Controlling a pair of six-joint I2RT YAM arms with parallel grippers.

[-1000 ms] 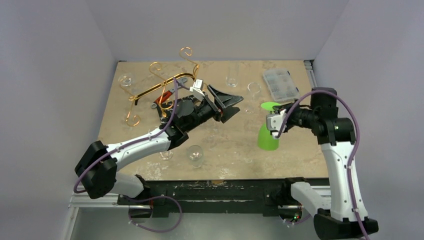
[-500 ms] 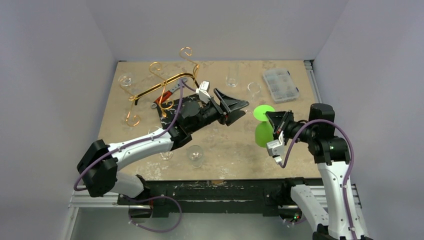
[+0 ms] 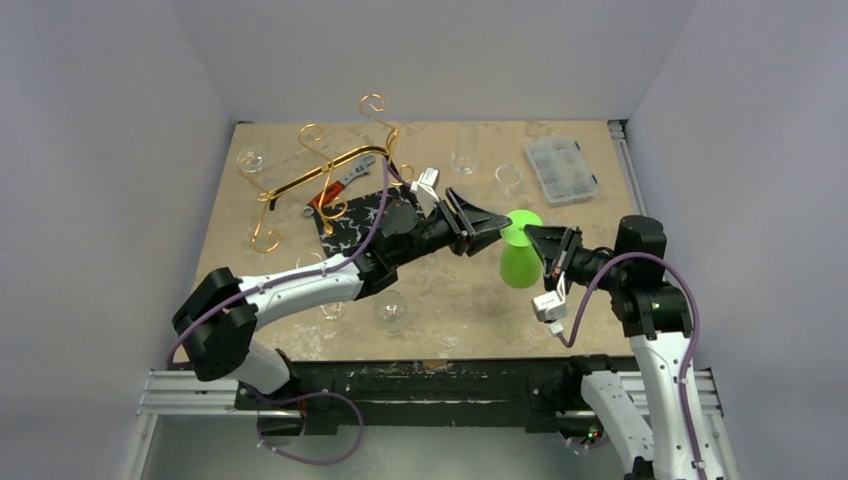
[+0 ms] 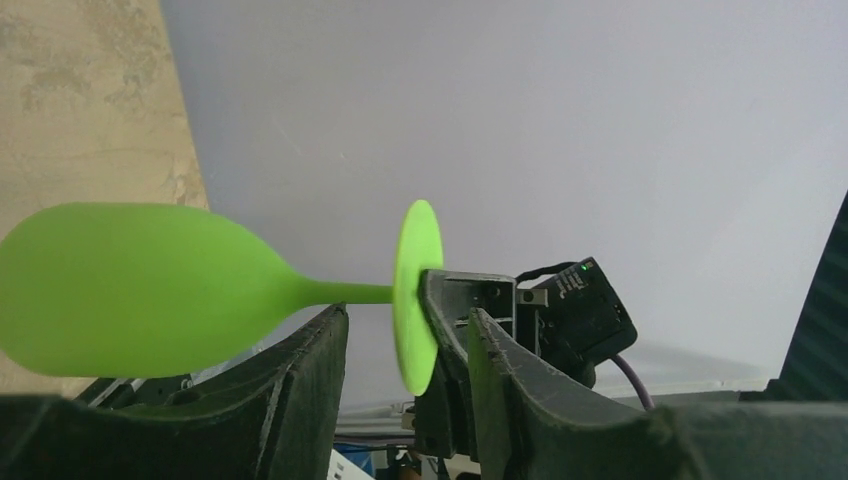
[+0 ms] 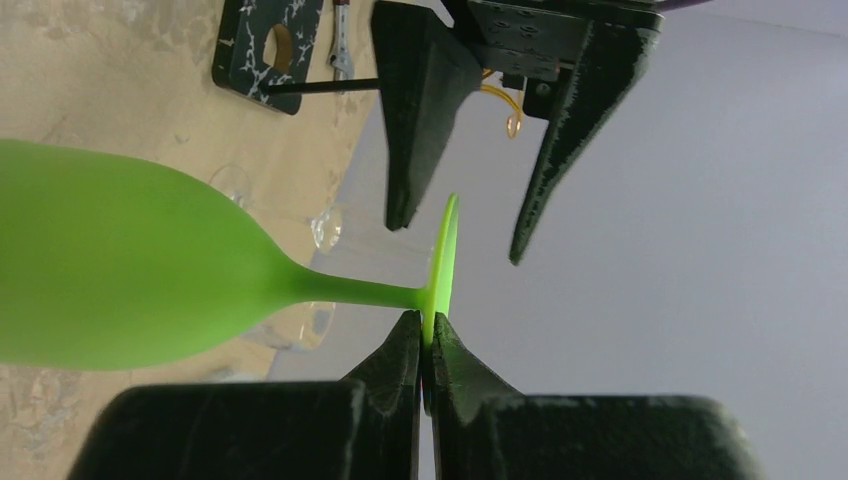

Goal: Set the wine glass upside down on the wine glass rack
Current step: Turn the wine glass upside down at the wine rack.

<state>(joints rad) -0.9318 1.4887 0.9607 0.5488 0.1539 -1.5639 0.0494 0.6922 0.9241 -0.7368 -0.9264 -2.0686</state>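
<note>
Two grippers meet on one glass, in the air above the middle of the table (image 3: pixel 450 285). The right gripper (image 5: pixel 424 325) has its fingers pressed together on the very edge of the foot disc of the green wine glass (image 5: pixel 130 260). That thin pinch looks to be all that carries it. The left gripper (image 4: pixel 395 310) stands spread, one finger on the stem side of the disc and the other on its outer face. The right wrist view shows a gap on both sides, so I judge it has no hold yet.

From above, the glass hangs with its bowl toward the table and its foot uppermost, so it is already turned over. The wine glass rack (image 3: pixel 305 178) stands well apart at the left of the table, on its black veined base (image 3: pixel 350 215). None of its scroll loops holds a glass.

The step in hand reads as a handover from the right arm to the left, since the rack lies on the left arm's side. Next, the left fingers should close firmly on the foot or stem before the right lets go. The disc is thin and smooth, so a slack grip could let the glass swing or drop. After that comes the carry across to the rack, with the stem slid into a loop and the foot resting above the wire
</note>
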